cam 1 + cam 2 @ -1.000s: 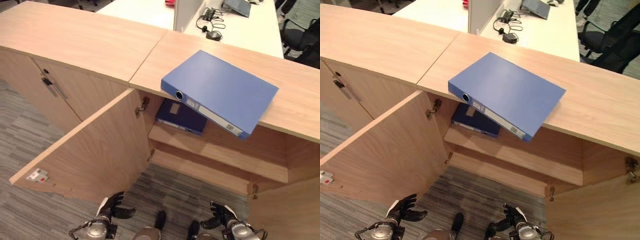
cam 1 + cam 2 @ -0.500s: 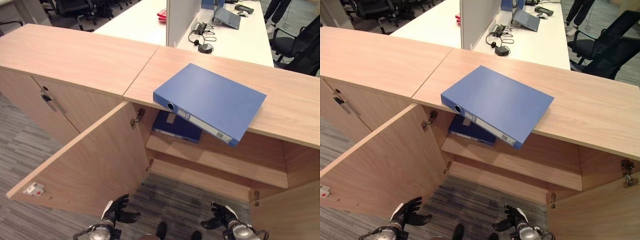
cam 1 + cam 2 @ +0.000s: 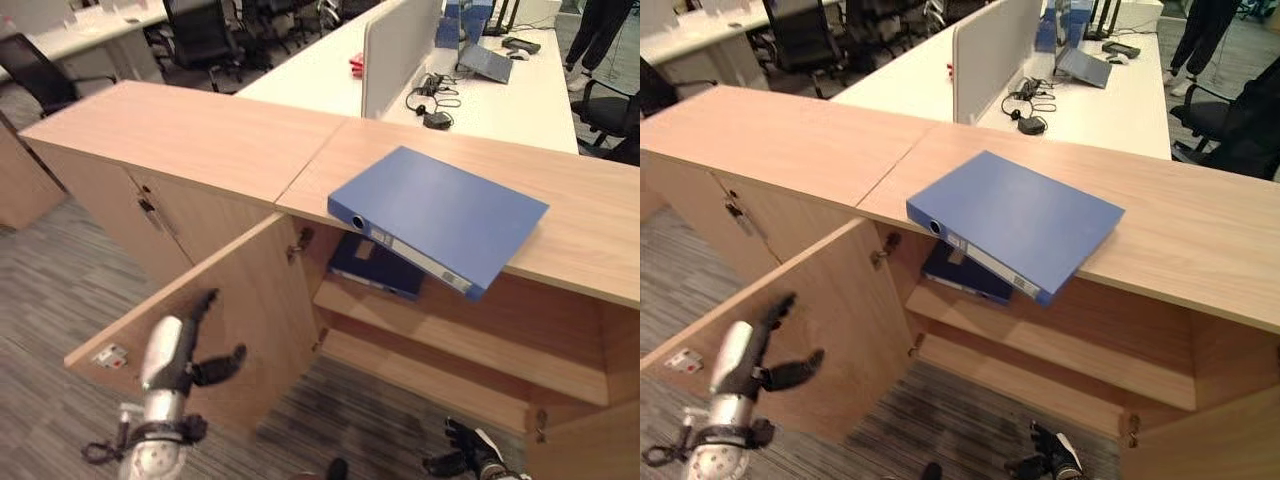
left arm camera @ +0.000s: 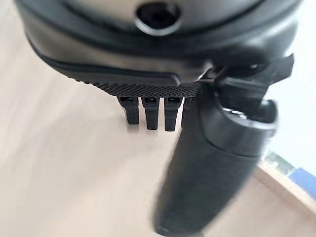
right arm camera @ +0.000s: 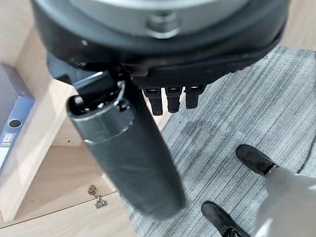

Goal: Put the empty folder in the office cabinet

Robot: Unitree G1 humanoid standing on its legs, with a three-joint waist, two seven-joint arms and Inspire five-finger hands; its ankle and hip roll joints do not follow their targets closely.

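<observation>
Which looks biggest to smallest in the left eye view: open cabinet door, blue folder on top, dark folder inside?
1. Open wooden cabinet door
2. Blue ring-binder folder on the cabinet top
3. Dark blue folder on the shelf, partly hidden

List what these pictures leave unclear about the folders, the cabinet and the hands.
- Whether the blue folder on the cabinet top is empty: it lies closed.
- Dark folder on the shelf: partly hidden under the cabinet top and the blue folder.
- Right hand: cut by the eye view's bottom edge.
- Left hand, open: contact with the open door unclear.
</observation>
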